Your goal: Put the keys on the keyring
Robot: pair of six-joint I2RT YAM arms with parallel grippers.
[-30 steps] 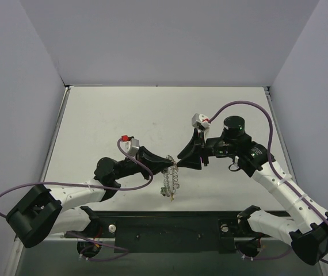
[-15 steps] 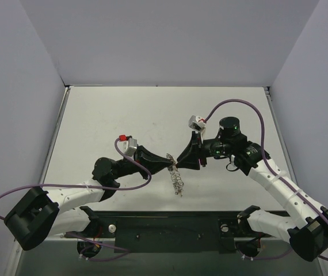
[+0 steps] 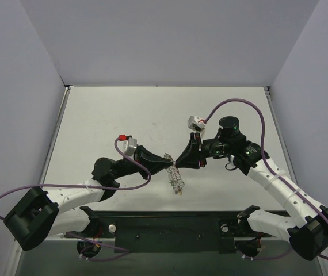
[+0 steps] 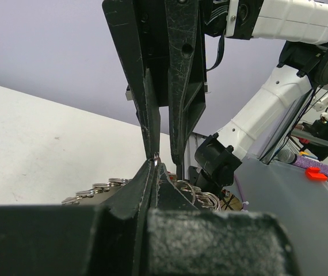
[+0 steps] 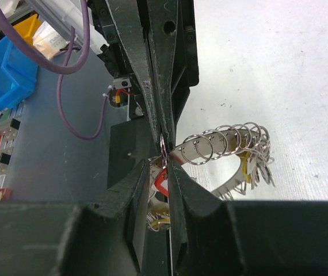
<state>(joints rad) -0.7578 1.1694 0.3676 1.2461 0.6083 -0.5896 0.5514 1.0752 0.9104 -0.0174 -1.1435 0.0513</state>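
Item: left gripper (image 5: 163, 137), jaws pressed fully together on one small split ring at the upper end of the keyring (image 3: 176, 179). It is held up off the table, apparently so that the rest of the loop hangs free and the pinched ring is offered to the other arm. Item: right gripper (image 5: 160, 168), tip to tip with the left, jaws a narrow slit apart with a red-headed key (image 5: 160, 185) hanging behind the slit. Whether the fingers actually press on the pinched ring cannot be told from here. Judged step: closing the empty right jaws at the pinched ring. Item: keyring, a silvery band strung with many small rings, curling down and away from the two tips. Whether its lower end touches the table (image 3: 124, 115) is unclear. Item: further keys (image 5: 255, 168), silver, dangling in a cluster at the far bend of the band, one head yellowish. Clearances: almost no room between the two tips, so any feed must be fine. White tabletop lies on every side of the meeting point and the side walls stand well apart. The black base plate (image 3: 170, 230) runs along the near edge, and the purple cables (image 3: 239, 106) arch clear of the tips.
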